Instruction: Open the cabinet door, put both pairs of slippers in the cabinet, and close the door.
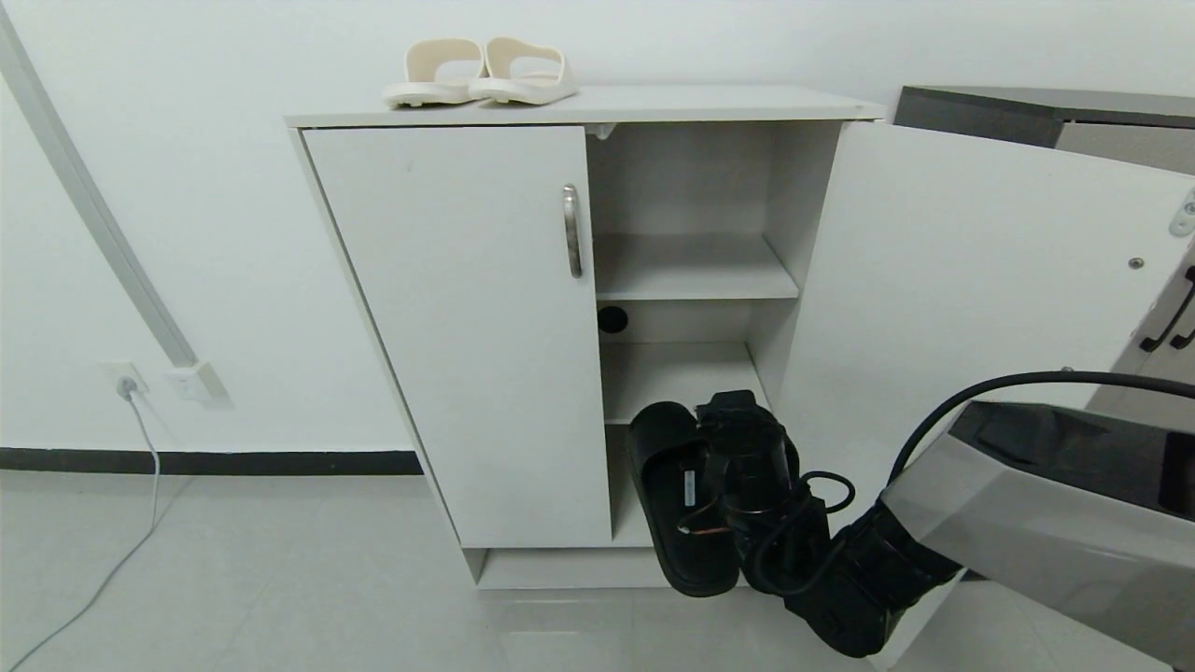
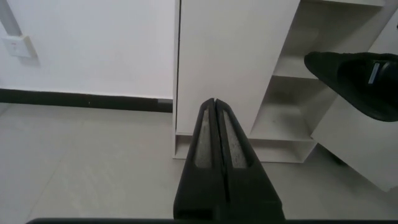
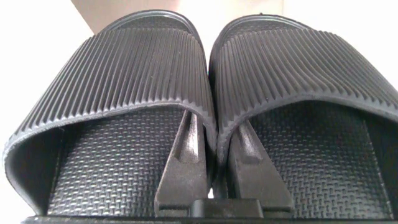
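Two pairs to stow, and the black slippers (image 1: 677, 504) are the ones in hand. The right gripper (image 3: 216, 143) has one finger inside each shoe, so its fingers (image 3: 186, 162) are clamped on the two inner side walls pressed together. It holds the pair right at the mouth of the cabinet's (image 1: 579, 105) bottom compartment (image 1: 630, 523), toes pointing in and up, heels hanging lower than the cabinet floor.

The right door (image 1: 962, 280) is swung wide open, so that part is done. The cream slippers (image 1: 481, 73) sit on top of the cabinet, waiting their turn. The left gripper (image 2: 214, 109) hangs low, facing the shut left door (image 1: 457, 327), with its fingers pressed together on nothing.

To do this step well, I'd level the pair out first so the heels clear the front lip. Then push straight in, keeping off the left door's edge and under the middle shelf (image 1: 677, 378). Set the soles flat before letting go, because a pinch on the side walls can let the shoes splay or tip.

Honestly, I can't tell from the head view whether the toes are already past the front edge, since the wrist hides the second shoe. So go slow. Push them well back so the door can close.
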Robot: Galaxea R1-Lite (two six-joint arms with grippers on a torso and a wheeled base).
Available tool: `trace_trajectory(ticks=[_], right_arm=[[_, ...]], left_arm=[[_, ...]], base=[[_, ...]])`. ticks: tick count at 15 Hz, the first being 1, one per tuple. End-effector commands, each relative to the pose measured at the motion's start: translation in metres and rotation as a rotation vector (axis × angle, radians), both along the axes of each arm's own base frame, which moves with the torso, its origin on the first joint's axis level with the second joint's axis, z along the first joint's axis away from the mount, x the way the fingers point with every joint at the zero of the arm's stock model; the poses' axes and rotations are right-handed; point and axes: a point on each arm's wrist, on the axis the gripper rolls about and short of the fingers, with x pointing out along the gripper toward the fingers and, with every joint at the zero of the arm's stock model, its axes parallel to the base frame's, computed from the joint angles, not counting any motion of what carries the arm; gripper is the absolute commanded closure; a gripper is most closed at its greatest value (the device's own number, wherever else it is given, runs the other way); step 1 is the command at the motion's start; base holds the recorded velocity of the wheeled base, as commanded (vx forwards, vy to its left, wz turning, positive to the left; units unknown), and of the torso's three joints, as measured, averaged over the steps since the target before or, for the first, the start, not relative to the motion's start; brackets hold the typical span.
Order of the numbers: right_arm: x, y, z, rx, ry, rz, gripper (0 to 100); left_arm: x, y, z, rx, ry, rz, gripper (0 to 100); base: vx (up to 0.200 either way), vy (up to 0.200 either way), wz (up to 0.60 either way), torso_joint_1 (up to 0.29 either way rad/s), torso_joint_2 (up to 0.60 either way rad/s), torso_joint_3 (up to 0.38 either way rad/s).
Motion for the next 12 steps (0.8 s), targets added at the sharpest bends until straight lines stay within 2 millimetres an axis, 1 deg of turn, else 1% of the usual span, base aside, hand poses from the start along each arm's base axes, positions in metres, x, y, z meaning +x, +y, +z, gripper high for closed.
trace_trajectory(ticks=[1,5,12], right_arm=[[-0.0003,0.0030,-0.0062,-0.009,0.009,0.005,100],[0.0002,0.0035,-0.0091,-0.013,0.014,0.005,100],[0.0015,0.0082,-0.0134,-0.014,0.014,0.010,100]], left_arm=[[0.0002,0.0000,0.0001,0.000,0.001,0.000,100],[0.0002,0.0000,0.0000,0.000,0.003,0.000,100],[0.0002,0.0000,0.0000,0.000,0.003,0.000,100]], base=[[0.000,0.000,0.00,0.000,0.00,0.000],[0.000,0.000,0.00,0.000,0.00,0.000],[0.000,0.000,0.00,0.004,0.00,-0.171]])
